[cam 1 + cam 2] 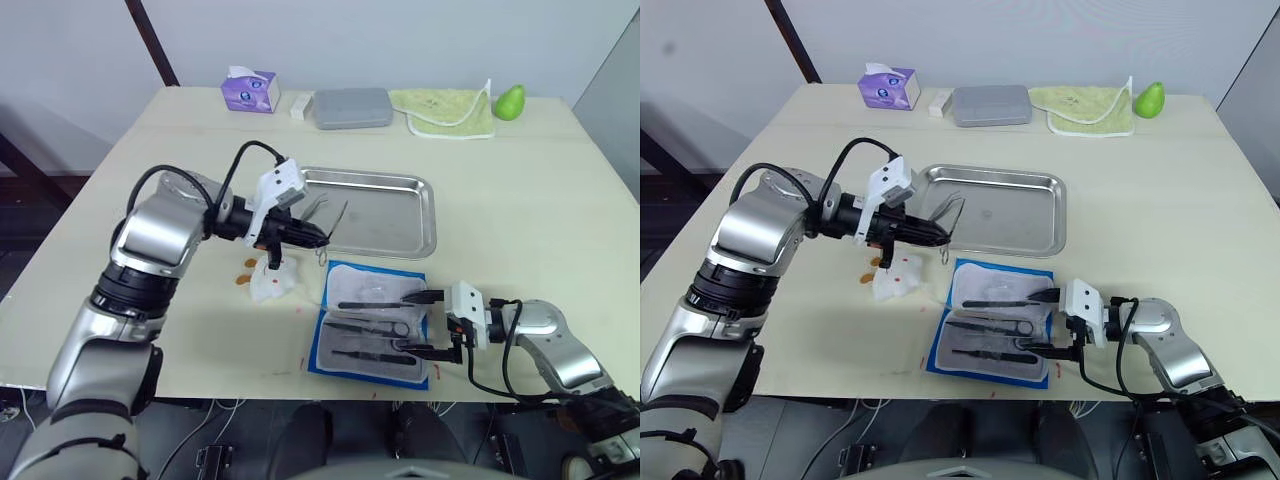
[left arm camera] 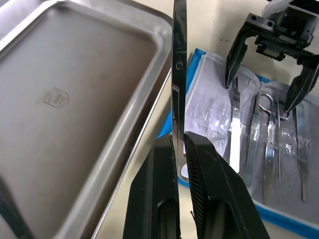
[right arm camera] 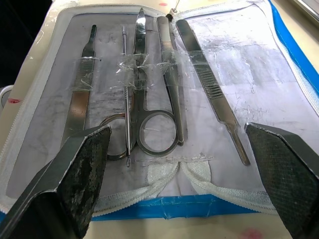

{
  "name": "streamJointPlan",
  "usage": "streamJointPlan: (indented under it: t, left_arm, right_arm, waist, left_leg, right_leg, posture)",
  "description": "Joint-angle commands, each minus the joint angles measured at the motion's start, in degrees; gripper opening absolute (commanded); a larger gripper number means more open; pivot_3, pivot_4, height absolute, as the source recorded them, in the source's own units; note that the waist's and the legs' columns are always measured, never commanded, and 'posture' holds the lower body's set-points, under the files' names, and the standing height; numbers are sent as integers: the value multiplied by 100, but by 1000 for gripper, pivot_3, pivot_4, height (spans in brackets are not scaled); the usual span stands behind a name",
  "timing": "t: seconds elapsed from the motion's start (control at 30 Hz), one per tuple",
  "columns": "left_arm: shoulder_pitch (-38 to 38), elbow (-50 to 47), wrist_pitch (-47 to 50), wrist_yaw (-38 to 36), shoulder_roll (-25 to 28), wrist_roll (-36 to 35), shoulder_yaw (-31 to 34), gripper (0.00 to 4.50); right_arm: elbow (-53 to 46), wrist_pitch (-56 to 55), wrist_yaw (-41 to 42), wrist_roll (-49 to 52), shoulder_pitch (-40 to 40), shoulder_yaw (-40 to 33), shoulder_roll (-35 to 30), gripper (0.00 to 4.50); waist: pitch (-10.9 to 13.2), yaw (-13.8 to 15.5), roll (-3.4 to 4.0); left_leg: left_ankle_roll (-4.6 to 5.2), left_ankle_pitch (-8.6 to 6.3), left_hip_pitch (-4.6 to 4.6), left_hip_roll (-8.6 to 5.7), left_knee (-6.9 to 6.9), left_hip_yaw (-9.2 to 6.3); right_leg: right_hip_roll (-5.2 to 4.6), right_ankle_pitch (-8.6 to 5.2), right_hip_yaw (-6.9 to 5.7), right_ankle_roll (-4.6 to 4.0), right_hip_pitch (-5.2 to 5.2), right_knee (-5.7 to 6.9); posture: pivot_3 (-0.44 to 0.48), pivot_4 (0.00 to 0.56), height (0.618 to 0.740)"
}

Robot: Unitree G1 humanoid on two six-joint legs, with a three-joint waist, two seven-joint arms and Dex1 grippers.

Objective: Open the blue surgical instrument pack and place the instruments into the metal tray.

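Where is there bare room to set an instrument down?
Most of the metal tray floor is free; the left gripper holds scissors by its near-left rim. The open pack is crowded, the right gripper at its edge.

Even, bright indoor light; soft shadows on the table; close pincer fingers blur.

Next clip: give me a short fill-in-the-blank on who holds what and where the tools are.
1. The left gripper is shut on a slender metal ____.
2. That tool is held beside the rim of the metal ____.
3. The right gripper hangs ____ over the blue surgical instrument pack.

Missing: instrument; tray; open
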Motion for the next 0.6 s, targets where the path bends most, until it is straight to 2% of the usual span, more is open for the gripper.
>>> streamJointPlan:
  t: [0.03, 0.27, 0.4, 0.5, 0.6]
  left_arm:
    - [-27, -321, -27, 94, 64, -158, 117, 102]
    - [-187, -255, 425, 357, 30, -408, 172, 102]
    - [-297, -370, 1036, 869, -189, -581, 254, 102]
    - [-477, -379, 1510, 1419, -263, -421, 152, 102]
    - [-577, -452, 1756, 1495, -304, -587, 62, 102]
  right_arm:
    - [599, 307, 24, -458, 262, 273, -175, 4500]
    - [578, 309, 23, -445, 292, 244, -197, 4500]
    - [555, 318, 1, -445, 311, 242, -182, 4500]
    - [552, 322, -6, -443, 312, 247, -174, 4500]
    - [553, 327, -10, -438, 311, 245, -172, 4500]
  waist:
    - [0, 6, 0]
    - [0, 14, -1]
    - [0, 15, 0]
    - [1, 12, -1]
    - [0, 12, -1]
  left_leg:
    - [0, 0, 0, 0, 0, 0]
    - [0, 0, -1, -1, 0, 0]
    - [0, 0, -1, -2, 0, 0]
    - [0, 0, -2, -2, 1, -2]
    - [0, 0, -2, -3, 0, -2]
  right_leg:
    - [0, 0, 0, 0, 0, 0]
    - [-2, 0, -1, 0, 0, -1]
    - [-3, 0, -2, 0, 1, -1]
    - [-3, 0, -2, 1, 1, 0]
    - [-3, 0, -2, 1, 1, -1]
  posture:
    - [0, 150, 740]
    - [0, 150, 740]
    - [0, 150, 740]
    - [0, 150, 740]
    - [0, 150, 740]
